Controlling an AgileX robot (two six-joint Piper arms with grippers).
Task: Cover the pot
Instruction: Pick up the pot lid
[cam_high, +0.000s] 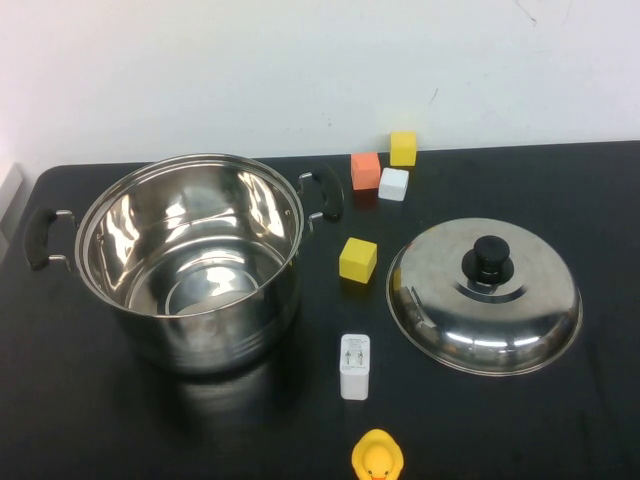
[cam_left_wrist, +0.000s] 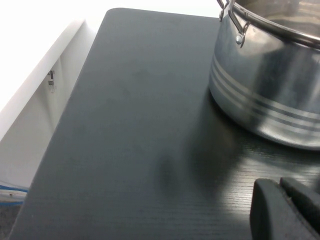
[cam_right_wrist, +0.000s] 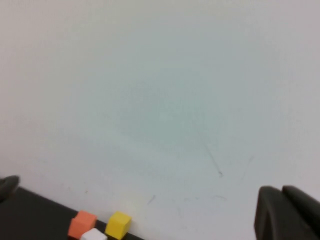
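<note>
A large, deep, round stainless-steel pot (cam_high: 190, 265) with mirror walls and two black side handles stands open on the left of the black table (cam_high: 560, 400). Well apart on the right lies a domed steel lid with a black knob (cam_high: 485, 295), resting on the table. Between them sit a yellow cube (cam_high: 358, 259) and a white charger block (cam_high: 355, 366). Behind are an orange cube (cam_high: 366, 170), a white cube (cam_high: 394, 184) and a second yellow cube (cam_high: 403, 148). A yellow rubber duck (cam_high: 377, 458) is cut off at the near edge.

Neither arm shows from above. The left gripper (cam_left_wrist: 287, 210) appears only as dark fingertips at its wrist view's edge, near the pot's wall; whether it is open I cannot tell. The right gripper (cam_right_wrist: 287, 212), its jaws closed on nothing, faces the white wall.
</note>
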